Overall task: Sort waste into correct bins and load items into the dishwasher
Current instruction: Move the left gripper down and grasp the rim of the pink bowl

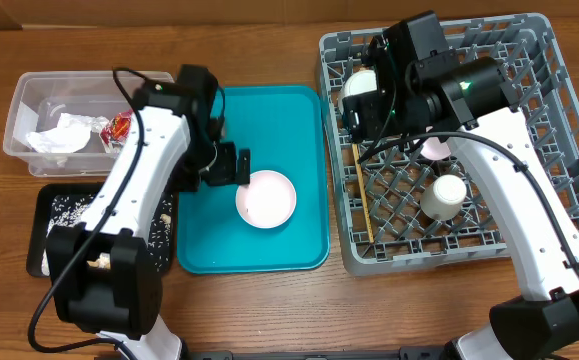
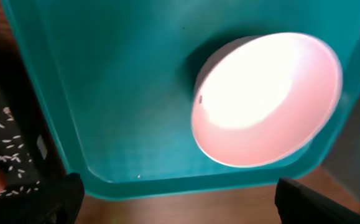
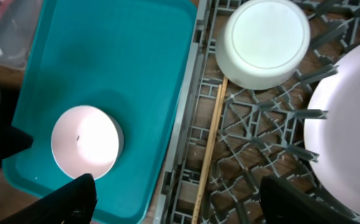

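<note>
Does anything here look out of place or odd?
One bowl sits alone on the teal tray, not in the rack. A small dark speck shows on its inside, perhaps a leftover bit of food.

White bowl on teal tray, left gripper just beside it. Napkin, red wrapper in clear tub. Rice on black tray. Cup, chopsticks in grey dish rack.
</note>
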Tool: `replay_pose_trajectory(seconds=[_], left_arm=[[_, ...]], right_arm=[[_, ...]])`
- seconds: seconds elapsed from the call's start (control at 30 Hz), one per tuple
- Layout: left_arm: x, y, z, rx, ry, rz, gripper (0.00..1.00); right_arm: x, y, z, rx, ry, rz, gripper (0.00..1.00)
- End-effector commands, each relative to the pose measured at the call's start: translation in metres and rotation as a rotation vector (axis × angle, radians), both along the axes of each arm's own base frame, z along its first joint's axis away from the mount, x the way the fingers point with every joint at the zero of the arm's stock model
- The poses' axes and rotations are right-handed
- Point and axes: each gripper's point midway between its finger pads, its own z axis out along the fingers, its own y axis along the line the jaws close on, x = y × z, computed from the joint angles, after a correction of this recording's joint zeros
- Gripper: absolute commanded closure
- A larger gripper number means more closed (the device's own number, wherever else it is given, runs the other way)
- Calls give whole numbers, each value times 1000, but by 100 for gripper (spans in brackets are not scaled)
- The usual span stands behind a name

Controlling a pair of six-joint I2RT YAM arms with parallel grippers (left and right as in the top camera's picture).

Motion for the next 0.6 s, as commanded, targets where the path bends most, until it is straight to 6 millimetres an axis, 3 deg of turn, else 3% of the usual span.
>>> replay_pose_trajectory(seconds=[0.0, 0.13, 0.43, 0.57], left_arm=[[-8, 0, -14, -6, 11, -7, 0], [-5, -6, -15, -42, 1, -6, 0], [-10, -9, -14, -57, 19, -7, 0], [-9, -14, -19, -68, 9, -16, 9]], right_arm=[[-1, 4, 12, 39, -18, 4, 10], [-2, 3, 11, 37, -13, 4, 0], [-9, 0, 3, 19, 34, 3, 0], [-10, 0, 3, 18, 36, 3, 0]])
